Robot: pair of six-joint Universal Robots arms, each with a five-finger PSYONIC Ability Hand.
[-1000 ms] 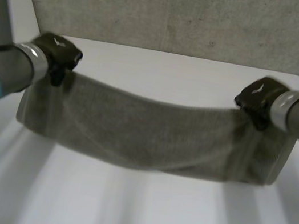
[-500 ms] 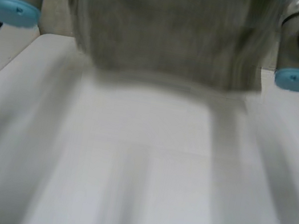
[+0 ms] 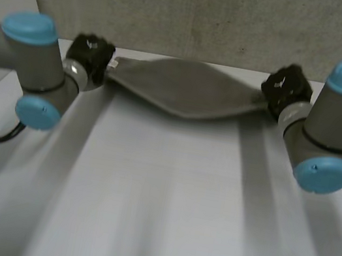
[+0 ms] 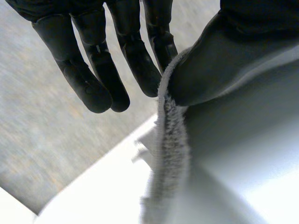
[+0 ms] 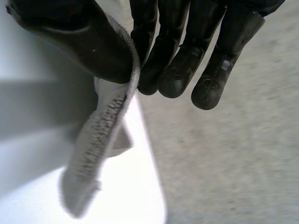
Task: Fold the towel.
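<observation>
- Grey speckled wall (image 3: pixel 198 13) is rising behind the far edge of the flat white table (image 3: pixel 158 199), which is stretching toward the camera in the head view.
- At the left, the grey-jointed, blue-capped left arm (image 3: pixel 36 68) is reaching in along the table's far part, and its black left hand (image 3: pixel 89 55) is sitting at the left end of the cloth.
- In the left wrist view, that hand's thumb (image 4: pixel 219 65) is pinching a fuzzy cloth edge against the nearest finger (image 4: pixel 161 51); the remaining fingers are hanging nearly straight beside it.
- Between the two hands, the grey-brown terry towel (image 3: pixel 183 90) is spanning the far part of the table, drawn out sideways, widest at its middle and narrowing toward each hand. Whether its middle is touching the table cannot be told.
- At the right, the black right hand (image 3: pixel 286 87) is gripping the towel's right end, with the matching right arm (image 3: pixel 321 121) angling in behind it.
- In the right wrist view, its thumb (image 5: pixel 79 42) is clamping the towel edge against a finger (image 5: pixel 145 42), and a short tail of cloth is dangling below the pinch.
</observation>
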